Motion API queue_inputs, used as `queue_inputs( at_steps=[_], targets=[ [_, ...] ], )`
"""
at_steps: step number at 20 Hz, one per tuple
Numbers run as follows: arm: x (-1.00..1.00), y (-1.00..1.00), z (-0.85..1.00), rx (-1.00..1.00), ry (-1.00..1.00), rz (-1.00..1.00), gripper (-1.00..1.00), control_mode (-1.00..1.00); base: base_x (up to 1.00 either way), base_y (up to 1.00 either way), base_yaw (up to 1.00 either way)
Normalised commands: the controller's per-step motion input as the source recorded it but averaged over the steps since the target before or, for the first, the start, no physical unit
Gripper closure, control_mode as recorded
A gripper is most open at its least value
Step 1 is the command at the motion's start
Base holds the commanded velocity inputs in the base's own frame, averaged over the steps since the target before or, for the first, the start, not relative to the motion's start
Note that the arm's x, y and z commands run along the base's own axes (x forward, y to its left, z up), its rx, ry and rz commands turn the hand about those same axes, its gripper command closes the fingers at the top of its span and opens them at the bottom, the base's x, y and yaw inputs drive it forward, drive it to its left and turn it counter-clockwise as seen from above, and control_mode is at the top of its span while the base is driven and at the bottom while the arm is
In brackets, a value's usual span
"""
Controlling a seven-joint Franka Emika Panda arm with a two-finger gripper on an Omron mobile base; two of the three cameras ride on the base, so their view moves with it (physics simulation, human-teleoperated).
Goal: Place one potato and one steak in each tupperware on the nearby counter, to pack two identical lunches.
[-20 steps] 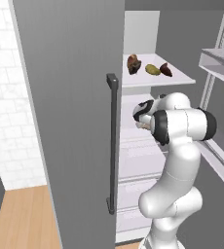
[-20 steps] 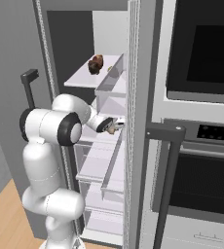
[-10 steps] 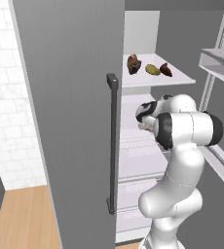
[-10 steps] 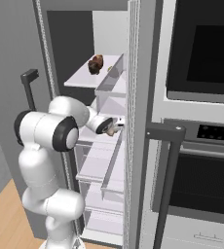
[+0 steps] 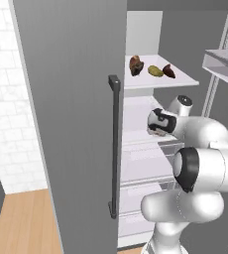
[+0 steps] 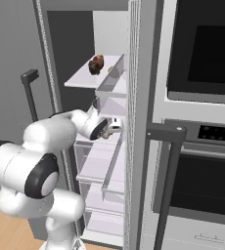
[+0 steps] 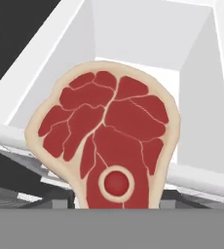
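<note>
Our tool [image 7: 115,206] sits at the bottom of the hand view with its tips hidden behind a raw red steak with a pale fat rim and a round bone eye [image 7: 106,138]. The steak stands up straight from the tool, so we read the jaws as pinching its lower end. Beyond the steak lies a white open-topped fridge bin [image 7: 201,97].

In the left base view the tool [image 5: 158,126] is inside the open white fridge [image 5: 145,30]. Above it, on the white upper shelf [image 5: 185,78], lie a dark brown lumpy piece [image 5: 136,65], a yellow-brown oval potato [image 5: 155,71] and a reddish-brown piece [image 5: 169,71]. To its left stands the grey fridge door with a dark bar handle [image 5: 114,149].

In the right base view, a dark wall oven [image 6: 202,146] stands to the tool's right.
</note>
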Motion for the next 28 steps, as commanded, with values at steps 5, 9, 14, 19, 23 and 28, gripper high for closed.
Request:
queue_inputs(
  at_steps=[5,9,14,19,23,28],
  targets=[
    [-0.77,0.09,0.73,0.0,0.07,0.0,1.0,-1.0,0.0,0.0,0.0],
    [-0.93,0.24,0.71,-0.04,0.07,0.0,1.0,-1.0,0.0,0.0,0.0],
    [-0.99,0.18,0.76,-0.02,0.05,0.0,1.0,-1.0,0.0,0.0,0.0],
    [-1.0,0.07,0.47,0.0,0.0,0.0,1.0,-1.0,0.0,0.0,0.0],
    [-1.0,0.21,0.36,0.0,0.0,-0.01,1.0,-1.0,0.0,0.0,0.0],
    [-0.77,0.03,0.11,0.01,-0.01,0.0,1.0,-1.0,0.0,0.0,0.0]
  ],
)
